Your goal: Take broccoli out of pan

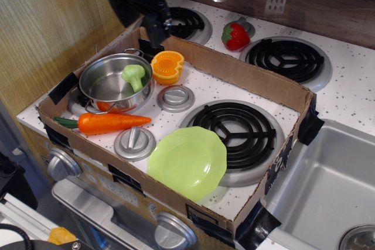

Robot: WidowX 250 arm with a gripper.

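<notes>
Hovering at the upper left of the frame, above the back wall of the cardboard tray (234, 65): the gripper (151, 27), dark and motion-blurred, well apart from anything to be lifted. Its fingers stand wide apart; only one dark finger tip clearly visible, just above the tray's rim, near the orange half-fruit (167, 66).

Lying inside the pan (115, 82), at left of centre: the broccoli (133, 76), leaning against the right inner wall, bumpy head toward the upper part of the frame, short stalk pointing down toward the pan floor. Nothing gripped yet; whole task still ahead.

Probably very light, being a small plastic toy, and stiff rather than squashy. Likely slick on the smooth stalk, with more bite on the knobbly head. Best taken across the head, or at the neck where head meets stalk, with fingers clear of the steel wall. Little room on the wall side, so a pinch along the wall rather than across it seems safer. Light pan too, apt to slide or tip if nudged on the rim.

Elsewhere: carrot (111, 123) just below the pan, green plate (187, 162) lower centre, strawberry (235, 36) beyond the tray.
</notes>
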